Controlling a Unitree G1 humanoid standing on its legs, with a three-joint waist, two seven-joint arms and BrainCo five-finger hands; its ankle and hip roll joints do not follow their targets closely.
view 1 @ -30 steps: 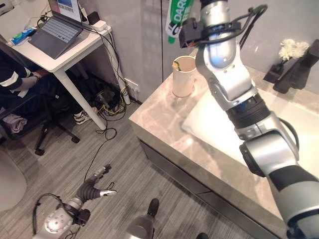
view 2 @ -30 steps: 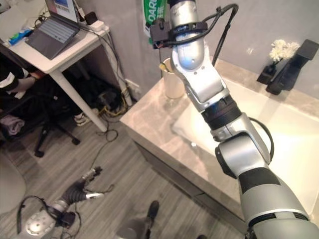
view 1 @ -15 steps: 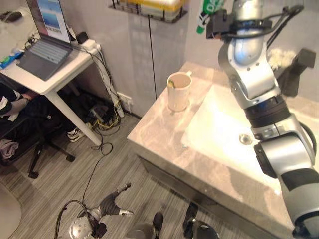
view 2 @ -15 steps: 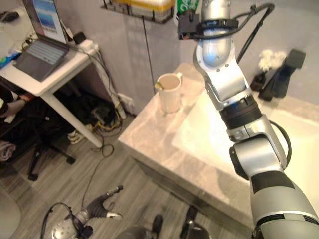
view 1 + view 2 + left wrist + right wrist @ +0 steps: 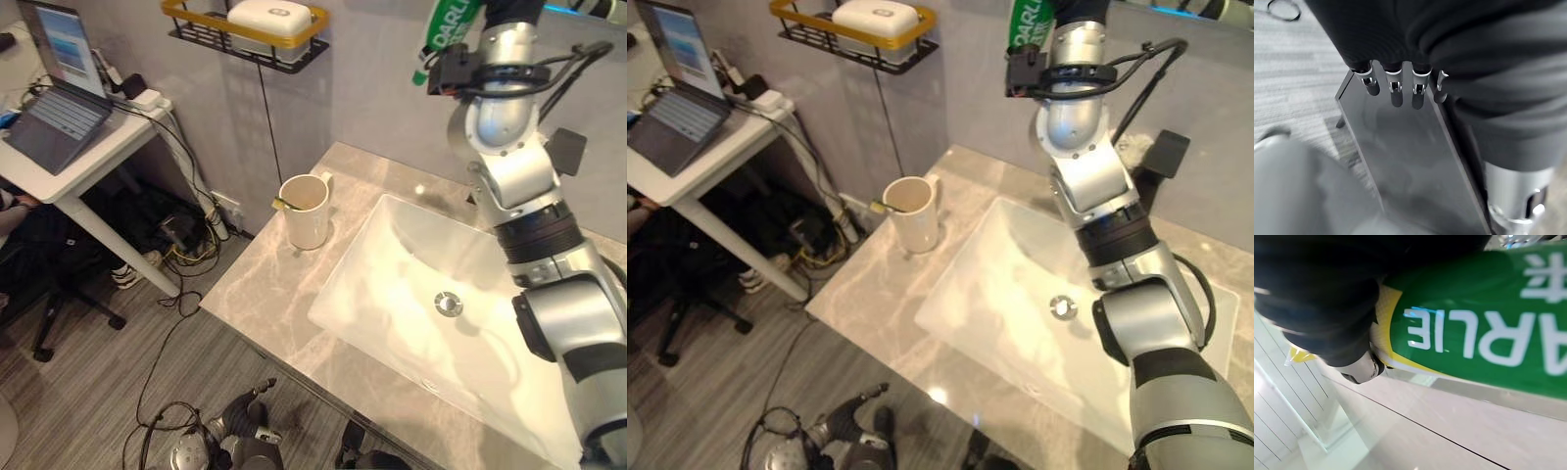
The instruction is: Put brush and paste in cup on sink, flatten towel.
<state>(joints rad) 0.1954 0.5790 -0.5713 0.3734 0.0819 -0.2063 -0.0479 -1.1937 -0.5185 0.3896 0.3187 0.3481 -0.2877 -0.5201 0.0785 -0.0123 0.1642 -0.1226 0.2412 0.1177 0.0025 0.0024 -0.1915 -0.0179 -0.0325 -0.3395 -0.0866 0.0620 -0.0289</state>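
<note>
A green toothpaste tube (image 5: 446, 27) is held high above the marble counter (image 5: 284, 284), raised near the wall behind the white sink basin (image 5: 392, 294). In the right wrist view the tube (image 5: 1484, 323) is pressed close against the right hand (image 5: 1322, 308), whose dark cover and one curled finger are seen wrapped against the tube's yellow-edged end, so the right hand is closed around the toothpaste. A cream cup (image 5: 305, 210) with a handle stands upright on the counter just beside the basin's corner nearest the wall, well below and apart from the tube. Something small and yellowish (image 5: 280, 205) is seen leaning on the cup's rim; whether it is the toothbrush cannot be told. The left hand (image 5: 250, 423) hangs low near the floor, well apart from the counter; in the left wrist view its fingers (image 5: 1396, 93) are seen straight and relaxed, holding nothing, in front of a dark flat panel (image 5: 1410, 161). On the wall above the cup a yellow-rimmed wire shelf (image 5: 245, 29) carries a white container (image 5: 269, 17). To the left of the counter a laptop (image 5: 54, 103) lies open on a white desk (image 5: 98, 157).
</note>
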